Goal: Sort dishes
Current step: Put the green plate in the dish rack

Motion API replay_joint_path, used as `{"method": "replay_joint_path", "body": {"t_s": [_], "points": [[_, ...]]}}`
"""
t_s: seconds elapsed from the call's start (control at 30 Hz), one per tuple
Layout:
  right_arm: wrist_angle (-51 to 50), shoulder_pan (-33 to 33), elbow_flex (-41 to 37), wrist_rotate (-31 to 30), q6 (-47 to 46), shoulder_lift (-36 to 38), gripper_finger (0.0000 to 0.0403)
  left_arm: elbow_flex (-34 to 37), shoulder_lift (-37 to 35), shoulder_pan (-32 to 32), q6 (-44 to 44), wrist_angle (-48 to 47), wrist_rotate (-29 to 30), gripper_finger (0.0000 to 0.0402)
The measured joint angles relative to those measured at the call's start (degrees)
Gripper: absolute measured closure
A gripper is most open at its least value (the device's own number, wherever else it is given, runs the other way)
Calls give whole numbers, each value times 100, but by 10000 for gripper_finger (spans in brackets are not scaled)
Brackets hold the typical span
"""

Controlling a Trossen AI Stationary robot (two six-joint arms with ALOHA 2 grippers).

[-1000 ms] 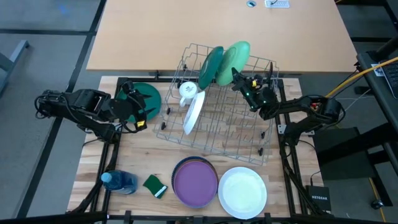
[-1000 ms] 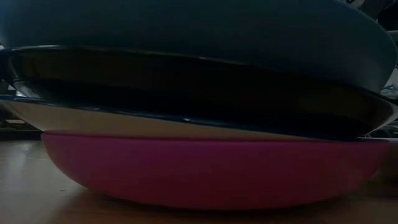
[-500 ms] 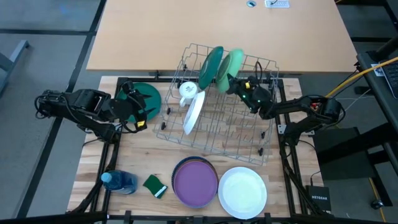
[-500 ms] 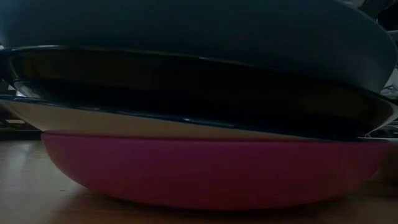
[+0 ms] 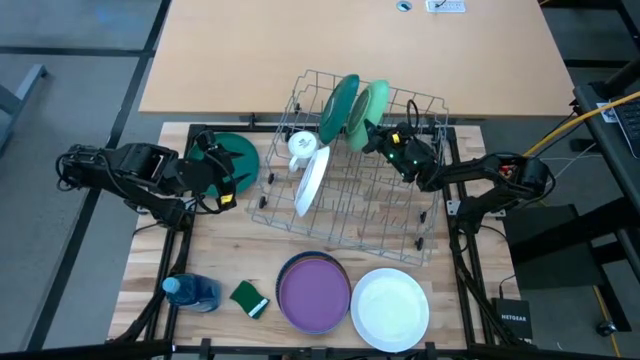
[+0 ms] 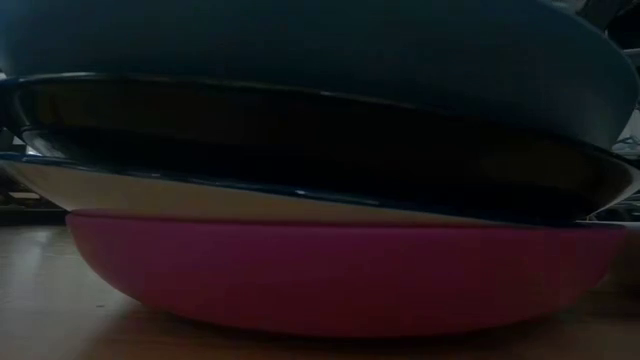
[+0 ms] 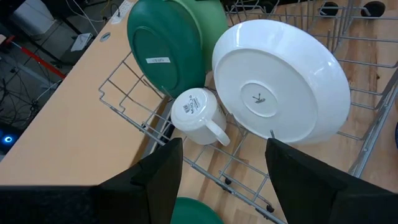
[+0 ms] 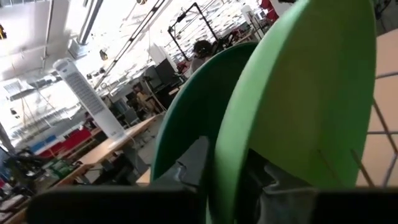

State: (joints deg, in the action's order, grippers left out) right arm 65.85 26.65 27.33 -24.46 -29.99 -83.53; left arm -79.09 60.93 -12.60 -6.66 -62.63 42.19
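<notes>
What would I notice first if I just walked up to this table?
The wire dish rack in the middle, with a dark green plate and a light green plate standing on edge at its back. The right gripper is at the light green one. Near the front lies a white plate.

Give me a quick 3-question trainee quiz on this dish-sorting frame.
1. True or false: the white mug sits inside the wire dish rack.
2. Which plate does the right gripper straddle? A) light green plate B) white plate in the rack C) purple plate
3. Fill in: the left gripper hovers over a dark green plate lying ___ on the table.

Key: 1 true; 2 A; 3 flat.
</notes>
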Motion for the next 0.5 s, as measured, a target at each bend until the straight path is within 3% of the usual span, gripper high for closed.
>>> {"method": "replay_joint_path", "body": {"t_s": [0.27, 0.5], "points": [[-65, 4, 0, -247, 52, 2, 261, 0, 0, 0, 0, 0, 0, 183], [-965, 3, 0, -206, 52, 194, 234, 0, 0, 2, -31, -8, 0, 183]]}}
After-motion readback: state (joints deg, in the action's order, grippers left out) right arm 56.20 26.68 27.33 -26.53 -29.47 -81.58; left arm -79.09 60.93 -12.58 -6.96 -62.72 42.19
